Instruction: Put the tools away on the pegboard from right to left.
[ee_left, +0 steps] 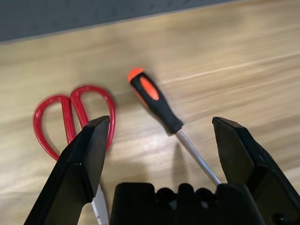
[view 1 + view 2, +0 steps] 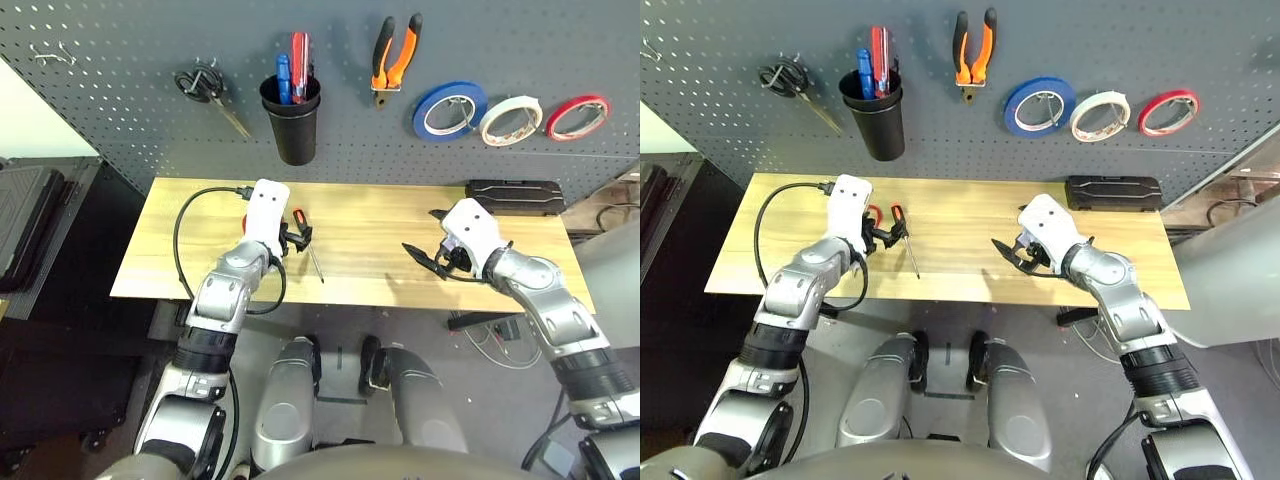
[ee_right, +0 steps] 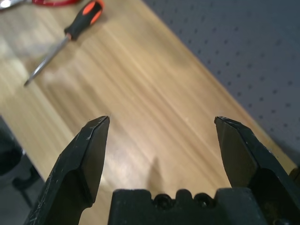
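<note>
Head view: pegboard (image 2: pixel 120 110) spans the upper frame. Pliers (image 2: pixel 395 58) and white tape roll (image 2: pixel 510 120) hang upper right. Screwdriver (image 2: pixel 306 240) lies at table centre-left, just beside my left gripper (image 2: pixel 297 238). My right gripper (image 2: pixel 425 257) sits centre-right.

Left wrist view: my fingers are spread, empty; the screwdriver lies between them at centre, red-handled scissors (image 1: pixel 70 117) left.

Right wrist view: my fingers are spread, empty, over bare table (image 3: pixel 154 112); the screwdriver lies upper left.

A workshop: a grey pegboard (image 2: pixel 520 40) hung with pliers (image 2: pixel 396 58), tape rolls (image 2: pixel 510 120) and scissors (image 2: pixel 208 88) above a wooden table (image 2: pixel 380 245).
</note>
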`<action>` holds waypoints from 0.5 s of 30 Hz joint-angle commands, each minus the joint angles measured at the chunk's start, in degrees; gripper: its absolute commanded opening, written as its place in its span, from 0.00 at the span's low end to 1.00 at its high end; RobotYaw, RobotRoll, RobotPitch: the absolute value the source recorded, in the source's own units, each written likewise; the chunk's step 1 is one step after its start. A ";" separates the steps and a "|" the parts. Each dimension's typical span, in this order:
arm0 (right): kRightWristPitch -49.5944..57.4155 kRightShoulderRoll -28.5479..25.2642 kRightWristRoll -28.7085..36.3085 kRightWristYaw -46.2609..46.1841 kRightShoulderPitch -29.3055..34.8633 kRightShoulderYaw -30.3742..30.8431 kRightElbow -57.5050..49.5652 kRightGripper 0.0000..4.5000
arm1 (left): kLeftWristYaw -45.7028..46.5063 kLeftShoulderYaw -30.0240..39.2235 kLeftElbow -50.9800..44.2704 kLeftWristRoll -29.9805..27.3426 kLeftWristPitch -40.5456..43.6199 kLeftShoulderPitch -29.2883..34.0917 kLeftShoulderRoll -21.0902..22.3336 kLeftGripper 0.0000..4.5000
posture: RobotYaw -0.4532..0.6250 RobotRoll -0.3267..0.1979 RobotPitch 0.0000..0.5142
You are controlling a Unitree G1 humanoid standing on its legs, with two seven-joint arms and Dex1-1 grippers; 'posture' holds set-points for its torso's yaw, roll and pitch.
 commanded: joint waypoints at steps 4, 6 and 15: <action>2.14 -0.72 0.01 3.08 2.29 2.38 -1.46 0.99 | 1.61 1.70 12.89 1.14 -3.79 -5.65 -2.53 1.00 | 0.55 0.62 0.48; 2.20 -0.34 -0.02 3.61 2.64 2.85 -1.49 0.99 | 1.78 2.06 16.33 1.00 -4.44 -7.56 -3.63 1.00 | 0.55 0.62 0.48; 2.93 0.65 -0.47 3.35 3.91 4.34 -2.91 0.99 | 4.07 3.01 26.05 1.83 -6.97 -11.12 -7.63 1.00 | 0.52 0.62 0.52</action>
